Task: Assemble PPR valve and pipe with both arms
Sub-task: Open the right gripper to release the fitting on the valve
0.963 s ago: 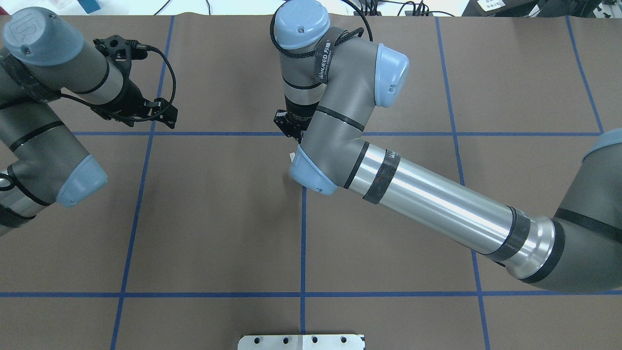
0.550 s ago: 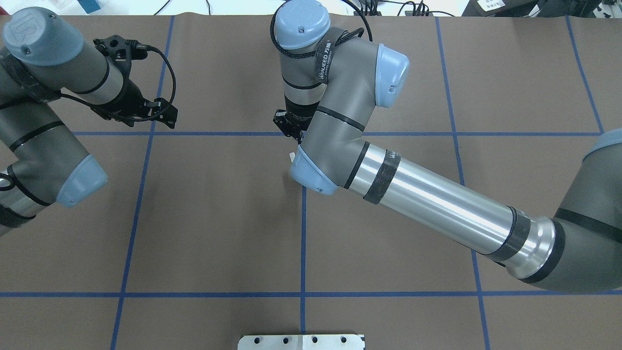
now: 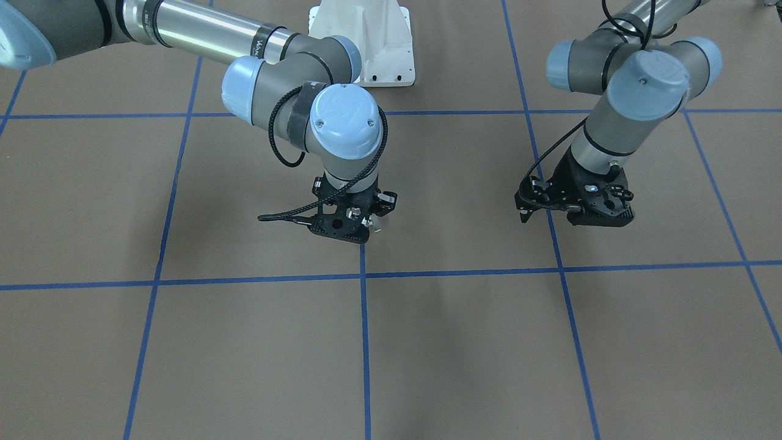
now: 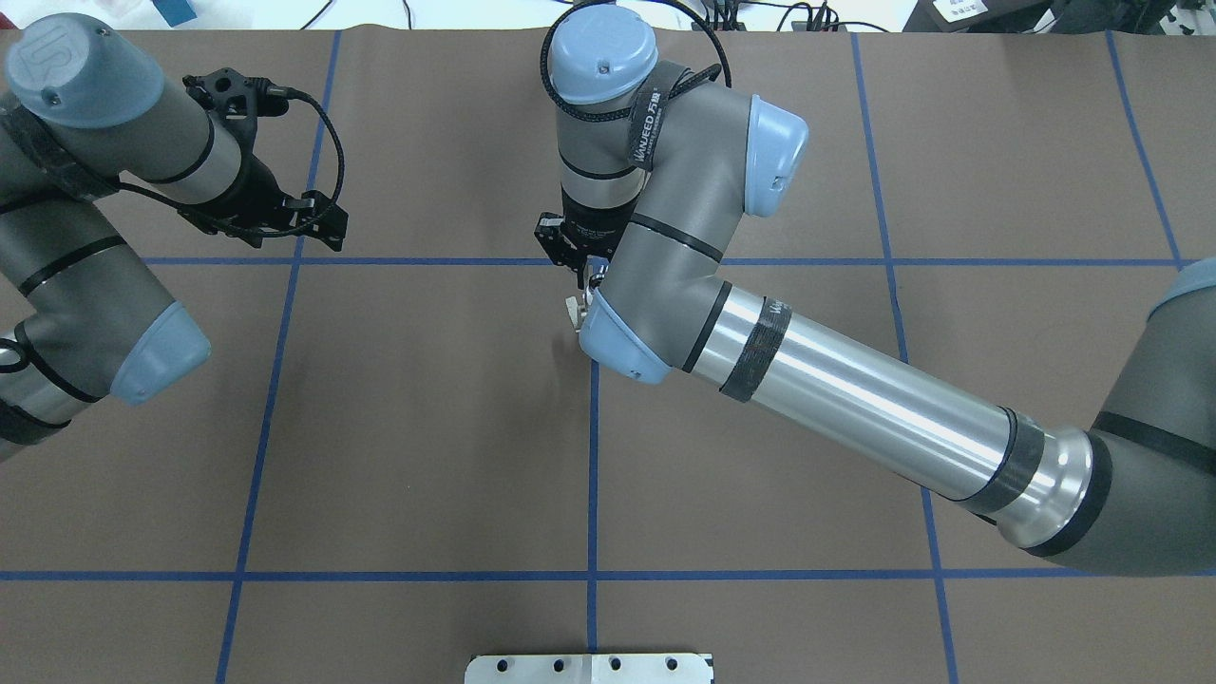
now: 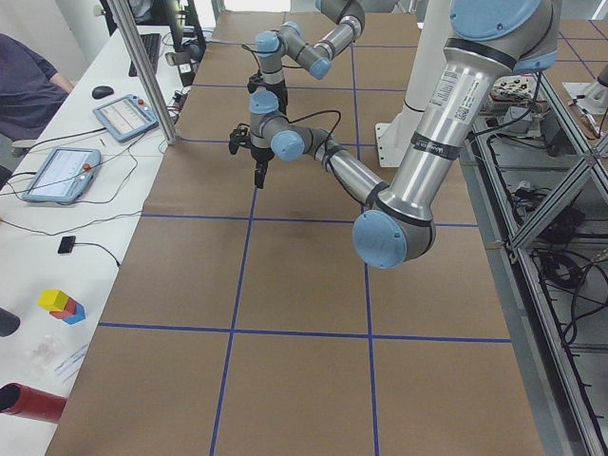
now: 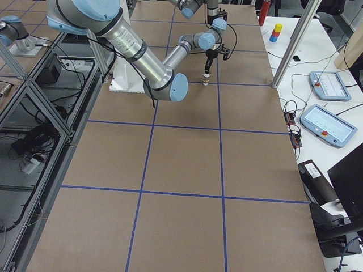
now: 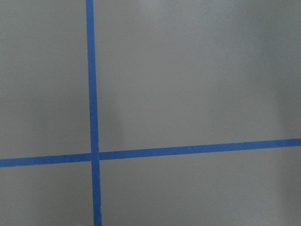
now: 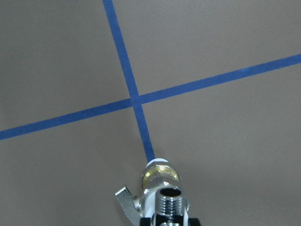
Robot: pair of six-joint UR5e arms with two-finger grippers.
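Setting down the valve: this looks like the step in hand. The right tool [image 8: 164, 222] should leave the PPR valve [image 8: 159, 175] standing plumb. It should travel slowly so the piece does not twist, and the left tool [image 4: 313, 220] should stay clear.
PPR valve: it is white end down under the right tool, over the blue tape [image 8: 141, 127], just on the near side of the tape crossing in mid-counter [image 4: 427, 427]. Whether it touches the counter cannot be told.
Pipe: the chrome [image 8: 169, 201], threaded open end is at the valve's upper part, beside the grey lever [image 8: 126, 197]. Whether it is the valve's own or a separate pipe, and how well seated, cannot be judged.
Right tool: letting go of the valve's upper end, with the fingers almost wholly out of frame.
Left tool: well apart to the left, above bare counter, with nothing seen in it. Whether its fingers are apart or together cannot be told.
Risk: a slanted release could tip the valve.
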